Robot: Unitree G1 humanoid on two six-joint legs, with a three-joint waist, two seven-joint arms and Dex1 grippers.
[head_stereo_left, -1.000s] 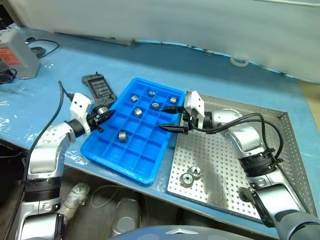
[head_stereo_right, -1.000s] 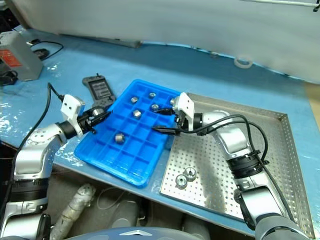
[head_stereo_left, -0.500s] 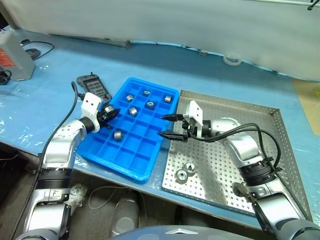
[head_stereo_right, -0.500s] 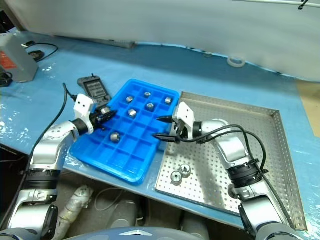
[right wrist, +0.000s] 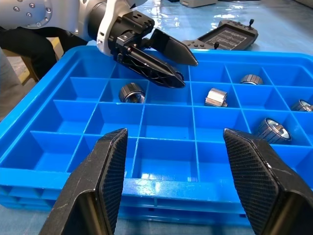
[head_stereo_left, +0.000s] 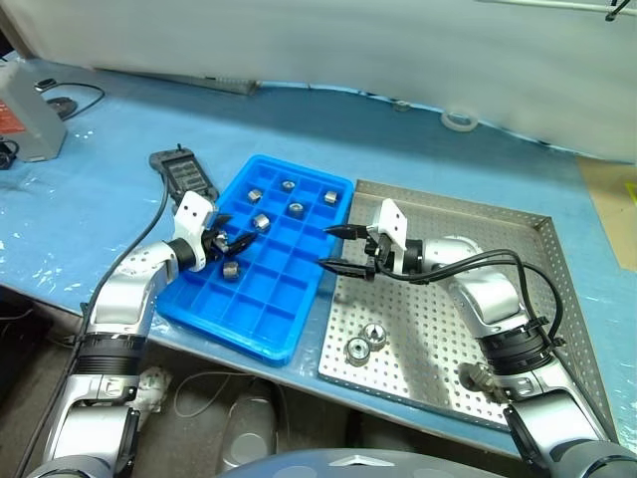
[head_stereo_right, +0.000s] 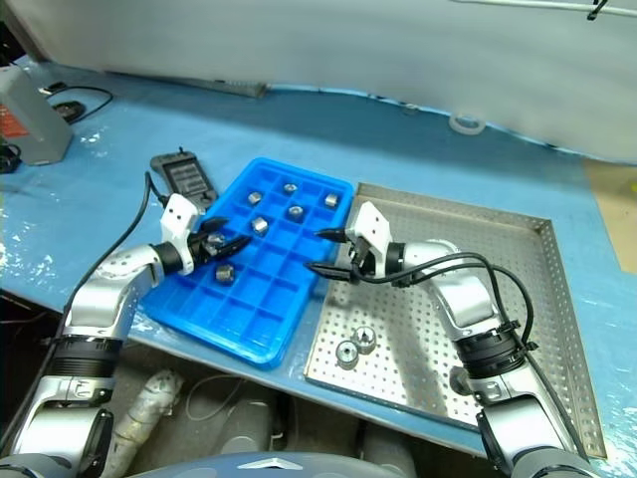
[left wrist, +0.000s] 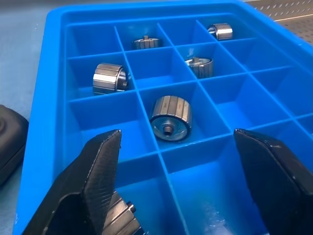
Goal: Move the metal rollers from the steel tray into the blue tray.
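Observation:
The blue tray [head_stereo_left: 284, 294] holds several metal rollers, among them one [head_stereo_left: 261, 222] mid-tray and one [head_stereo_left: 231, 270] nearer me. My left gripper [head_stereo_left: 237, 231] hangs open over the tray's left compartments. A roller [left wrist: 120, 220] lies loose in the compartment under its left finger, not gripped. Two rollers [head_stereo_left: 375, 334] [head_stereo_left: 356, 349] lie on the steel tray [head_stereo_left: 448, 349] near its front left corner. My right gripper [head_stereo_left: 325, 247] is open and empty. It points left at the edge where the two trays meet.
A dark handheld controller [head_stereo_left: 184, 171] lies just beyond the blue tray's far left corner. A grey box [head_stereo_left: 25, 124] with cables sits at the far left of the blue table. A tape ring [head_stereo_left: 458, 120] lies behind the steel tray.
My left gripper was shut on a roller and now stands open over the blue tray, the roller let go. The right gripper has stayed in place, open.

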